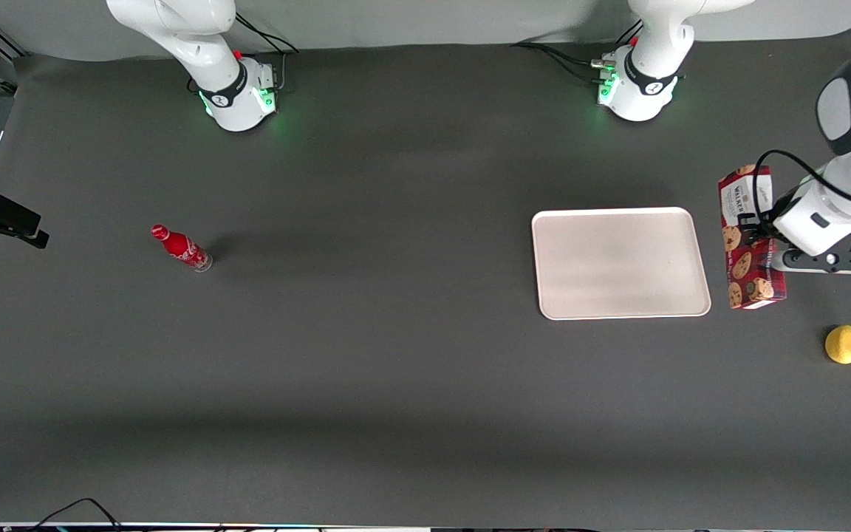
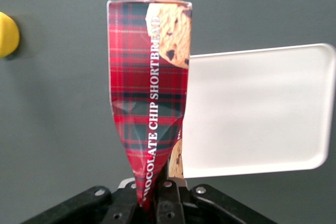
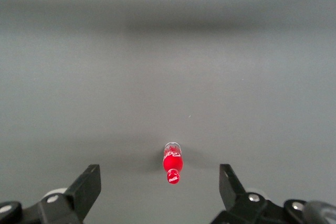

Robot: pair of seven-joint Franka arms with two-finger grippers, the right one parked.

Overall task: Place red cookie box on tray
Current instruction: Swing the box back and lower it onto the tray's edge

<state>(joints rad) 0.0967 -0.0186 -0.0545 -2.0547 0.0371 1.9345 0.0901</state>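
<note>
A small red bottle (image 1: 180,248) stands toward the parked arm's end; a lemon (image 1: 844,344) lies toward the working arm's.

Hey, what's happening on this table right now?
The left arm's gripper is shut on the red cookie box, pinching it so hard that the cardboard has crumpled at the fingers. The box is beside the tray, toward the working arm's end of the table, not yet on it. A lemon sits nearer the front camera than the box, and a small red bottle stands toward the parked arm's end.
</note>
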